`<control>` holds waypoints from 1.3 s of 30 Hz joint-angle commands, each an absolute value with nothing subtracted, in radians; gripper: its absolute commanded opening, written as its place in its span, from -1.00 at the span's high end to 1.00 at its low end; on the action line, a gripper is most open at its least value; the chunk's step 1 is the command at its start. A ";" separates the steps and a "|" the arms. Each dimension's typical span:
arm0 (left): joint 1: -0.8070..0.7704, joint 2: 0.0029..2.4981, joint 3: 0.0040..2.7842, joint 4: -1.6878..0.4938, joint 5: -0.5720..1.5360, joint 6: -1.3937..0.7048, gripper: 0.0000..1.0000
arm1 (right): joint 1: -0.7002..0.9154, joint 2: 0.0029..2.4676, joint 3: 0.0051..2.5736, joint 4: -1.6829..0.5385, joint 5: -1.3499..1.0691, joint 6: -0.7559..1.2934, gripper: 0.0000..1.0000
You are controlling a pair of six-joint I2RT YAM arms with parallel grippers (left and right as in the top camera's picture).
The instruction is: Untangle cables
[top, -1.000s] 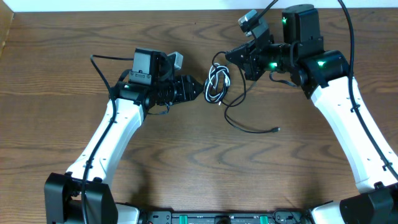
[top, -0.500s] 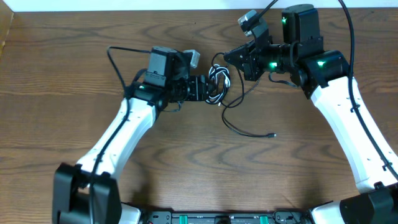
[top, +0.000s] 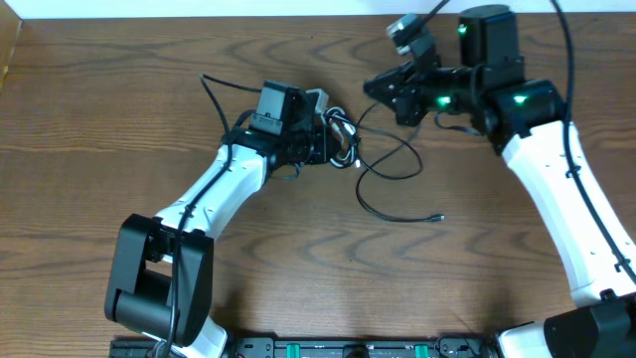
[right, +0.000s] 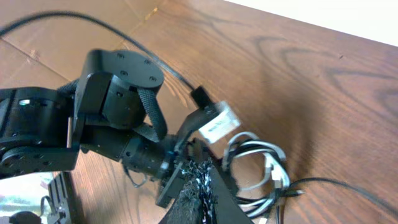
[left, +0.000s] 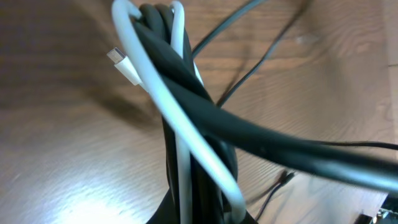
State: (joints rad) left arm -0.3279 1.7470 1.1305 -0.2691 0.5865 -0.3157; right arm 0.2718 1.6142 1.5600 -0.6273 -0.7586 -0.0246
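The cables [top: 348, 129] lie as a tangle of black and white loops on the wooden table, up the middle. My left gripper [top: 333, 140] is shut on this bundle from the left. In the left wrist view the black and white strands [left: 186, 124] rise straight out of the jaws [left: 199, 214], and a white plug [left: 124, 65] sticks out at the top. My right gripper [top: 374, 89] hangs just right of and above the tangle, shut, with nothing between its fingers [right: 199, 199]. One black cable trails down to a loose plug [top: 437, 217].
The table's back edge and a white wall run just behind the grippers. Thick black arm wires [top: 214, 89] arc beside the left wrist. In the right wrist view the left arm's wrist [right: 118, 81] sits close to the tangle [right: 261, 165].
My left gripper has travelled right to the tangle and closed on it. The right gripper has shifted slightly right, staying shut. The trailing black cable has hardly moved.
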 commanded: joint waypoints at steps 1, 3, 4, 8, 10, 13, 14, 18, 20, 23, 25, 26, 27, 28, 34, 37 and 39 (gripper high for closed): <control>-0.294 1.749 1.120 -0.324 0.575 -0.267 0.86 | 0.202 1.570 1.567 -0.606 -0.880 -0.012 0.98; -0.279 1.749 1.120 -0.370 0.575 -0.228 0.85 | 0.166 1.561 1.567 -0.602 -0.889 -0.012 0.98; -0.275 1.749 1.120 -0.388 0.576 -0.212 0.85 | 0.154 1.561 1.567 -0.608 -0.889 -0.012 0.98; -0.269 1.749 1.120 -0.426 0.723 -0.046 0.85 | 0.138 1.573 1.567 -0.694 -0.888 -0.052 0.60; -0.269 1.748 1.121 -0.425 0.815 0.037 0.85 | 0.143 1.586 1.567 -0.725 -0.880 -0.081 0.29; -0.270 1.748 1.124 -0.425 0.877 0.113 0.86 | 0.157 1.619 1.567 -0.782 -0.870 -0.092 0.20; -0.270 1.748 1.124 -0.425 0.883 0.127 0.85 | 0.163 1.628 1.567 -0.794 -0.870 -0.092 0.19; -0.270 1.748 1.124 -0.425 0.883 0.146 0.86 | 0.211 1.684 1.567 -0.832 -0.870 -0.091 0.07; -0.270 1.748 1.124 -0.425 0.883 0.147 0.86 | 0.241 1.715 1.566 -0.852 -0.870 -0.091 0.05; -0.270 1.748 1.124 -0.425 0.882 0.165 0.86 | 0.275 1.759 1.563 -0.872 -0.870 -0.092 0.05; -0.270 1.748 1.124 -0.422 0.881 0.165 0.86 | 0.297 1.791 1.562 -0.882 -0.870 -0.094 0.04; -0.270 1.748 1.124 -0.422 0.881 0.165 0.86 | 0.307 1.809 1.562 -0.888 -0.870 -0.100 0.04; -0.270 1.748 1.124 -0.422 0.881 0.165 0.86 | 0.316 1.824 1.562 -0.894 -0.870 -0.103 0.05; -0.270 1.748 1.124 -0.422 0.881 0.165 0.86 | 0.326 1.840 1.562 -0.899 -0.870 -0.103 0.05; -0.270 1.748 1.124 -0.422 0.877 0.165 0.85 | 0.379 1.903 1.562 -0.894 -0.871 -0.102 0.05; -0.270 1.748 1.124 -0.422 0.867 0.164 0.85 | 0.403 1.917 1.561 -0.892 -0.871 -0.102 0.21; -0.270 1.748 1.124 -0.422 0.867 0.164 0.85 | 0.409 1.917 1.561 -0.884 -0.871 -0.103 0.81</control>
State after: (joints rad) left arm -0.2707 1.7470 1.1297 -0.4225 0.8513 0.1394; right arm 0.3946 1.9163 1.5612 -0.8894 -0.8566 -0.0971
